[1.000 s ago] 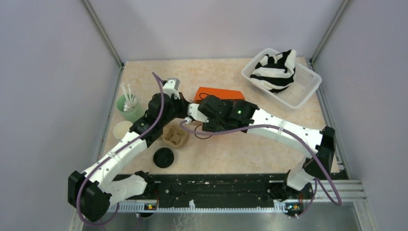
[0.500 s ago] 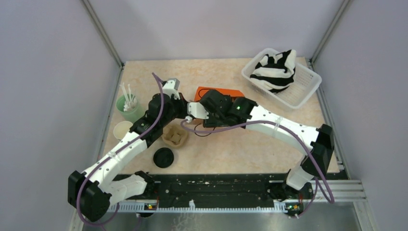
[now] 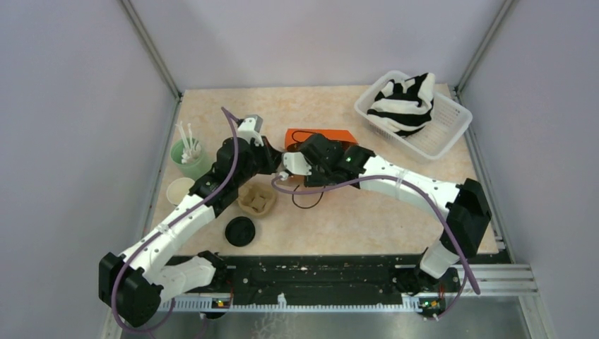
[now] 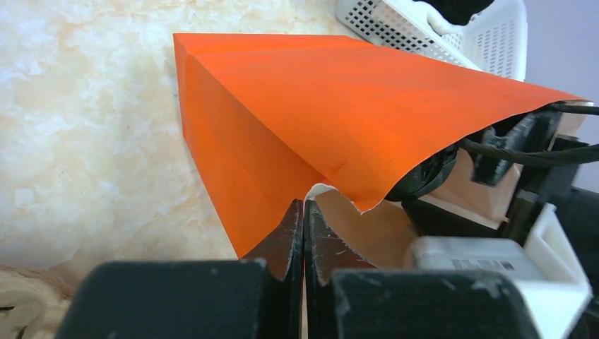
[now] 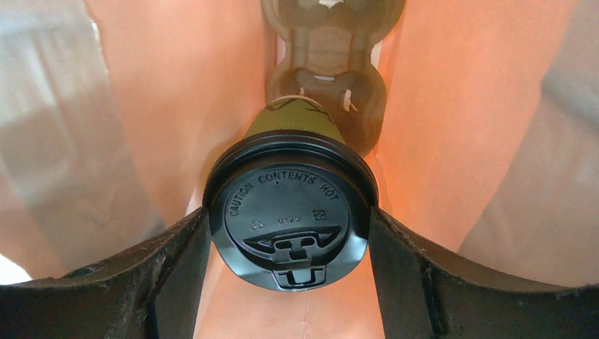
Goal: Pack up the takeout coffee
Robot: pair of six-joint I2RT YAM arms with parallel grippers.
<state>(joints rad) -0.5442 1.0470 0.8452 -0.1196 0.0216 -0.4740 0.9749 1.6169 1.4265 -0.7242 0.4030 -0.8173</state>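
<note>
Orange paper bag [image 4: 339, 106] stands upright on the surface [image 4: 85, 106], mouth toward the jaws; inside it sits a brown cup carrier [image 5: 328, 78], just beyond the right jaws, and the white basket [image 3: 452, 133] past both jaws holds a black-and-white striped cloth [image 3: 406, 99]. Right jaws stand wide inside the bag, grasping the takeout coffee [image 5: 289, 226] by its black lid, one jaw touching each side. Left jaws clenched flat together, pinching the bag's mouth edge.
</note>
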